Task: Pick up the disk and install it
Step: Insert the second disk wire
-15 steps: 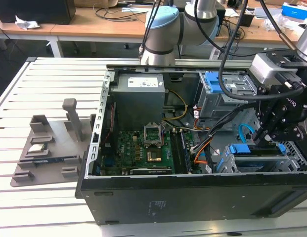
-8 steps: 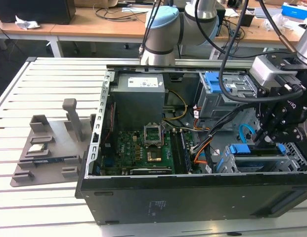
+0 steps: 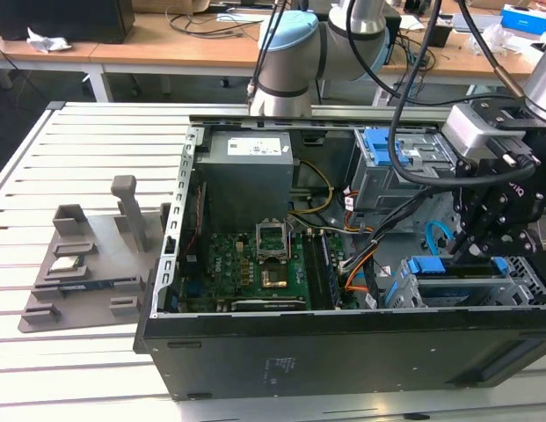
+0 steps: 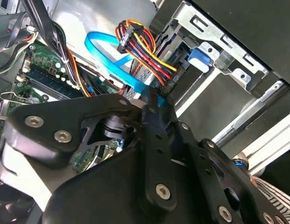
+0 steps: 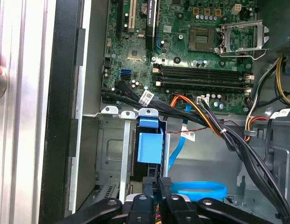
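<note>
The disk (image 3: pixel 428 265), with its bright blue frame, stands on edge in the grey drive cage (image 3: pixel 527 281) at the near corner of the open computer case, on the exterior view's right. My black gripper (image 3: pixel 477 251) hangs straight over it, fingertips down at its top edge. In the first wrist view the disk's blue frame (image 5: pixel 149 147) sits in the cage slot just beyond the gripper (image 5: pixel 158 186), whose fingers stand close together. In the second wrist view a bit of the blue frame (image 4: pixel 159 99) shows at the gripper (image 4: pixel 152 103) tips.
The motherboard (image 3: pixel 255 264) and power supply (image 3: pixel 246 167) fill the case's left half. Orange, black and blue cables (image 5: pixel 205 116) run beside the cage. A second cage with a blue latch (image 3: pixel 391 149) sits at the back. A grey parts fixture (image 3: pixel 88 255) lies on the slatted table.
</note>
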Controlling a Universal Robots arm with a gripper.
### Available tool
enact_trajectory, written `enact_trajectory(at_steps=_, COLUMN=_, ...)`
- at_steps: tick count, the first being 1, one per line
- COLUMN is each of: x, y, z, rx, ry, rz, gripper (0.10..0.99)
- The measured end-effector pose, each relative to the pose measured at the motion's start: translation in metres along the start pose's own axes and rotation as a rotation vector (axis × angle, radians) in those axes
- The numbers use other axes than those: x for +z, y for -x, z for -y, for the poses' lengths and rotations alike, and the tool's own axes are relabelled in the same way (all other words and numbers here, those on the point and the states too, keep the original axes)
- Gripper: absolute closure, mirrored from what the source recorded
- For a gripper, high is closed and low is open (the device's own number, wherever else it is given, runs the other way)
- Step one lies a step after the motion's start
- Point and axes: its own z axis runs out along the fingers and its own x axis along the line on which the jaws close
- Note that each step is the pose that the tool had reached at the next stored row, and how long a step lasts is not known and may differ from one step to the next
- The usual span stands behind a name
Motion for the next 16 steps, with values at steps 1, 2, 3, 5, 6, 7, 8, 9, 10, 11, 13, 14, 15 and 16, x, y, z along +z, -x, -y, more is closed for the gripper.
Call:
enact_trajectory(at_steps=1, x=-0.0001, y=0.0, z=0.0, rx=0.0, ry=0.0, rz=-0.0002, gripper=0.851)
enact_trajectory(at_steps=2, x=-0.0045, y=-0.0001, z=-0.0002, rx=0.0, ry=0.0, rz=-0.0001, gripper=0.851)
enact_trajectory(at_steps=3, x=-0.0079, y=0.0006, z=-0.0003, rx=0.0, ry=0.0, rz=0.0, gripper=0.851)
enact_trajectory(at_steps=5, x=-0.0126, y=0.0033, z=-0.0003, rx=0.0, ry=0.0, rz=0.0001, gripper=0.851)
enact_trajectory(at_steps=6, x=-0.0143, y=0.0043, z=-0.0003, rx=0.0, ry=0.0, rz=0.0, gripper=0.863)
enact_trajectory(at_steps=7, x=-0.016, y=0.005, z=-0.0004, rx=0.0, ry=0.0, rz=-0.0002, gripper=0.863)
enact_trajectory(at_steps=8, x=-0.0188, y=0.0057, z=-0.0004, rx=0.0, ry=0.0, rz=-0.0001, gripper=0.929)
enact_trajectory(at_steps=9, x=-0.022, y=0.0058, z=-0.0006, rx=0.0, ry=0.0, rz=-0.0001, gripper=0.98)
enact_trajectory(at_steps=10, x=-0.0243, y=0.0057, z=-0.0006, rx=0.0, ry=0.0, rz=0.0002, gripper=0.98)
enact_trajectory(at_steps=11, x=-0.0256, y=0.0057, z=-0.0007, rx=0.0, ry=0.0, rz=0.0002, gripper=0.98)
enact_trajectory(at_steps=13, x=-0.0265, y=0.0056, z=-0.0007, rx=0.0, ry=0.0, rz=0.0006, gripper=0.98)
enact_trajectory(at_steps=14, x=-0.0267, y=0.0056, z=-0.0007, rx=0.0, ry=0.0, rz=0.0002, gripper=0.98)
enact_trajectory(at_steps=15, x=-0.0267, y=0.0056, z=-0.0007, rx=0.0, ry=0.0, rz=0.0003, gripper=0.98)
enact_trajectory(at_steps=16, x=-0.0267, y=0.0056, z=-0.0007, rx=0.0, ry=0.0, rz=0.0003, gripper=0.98)
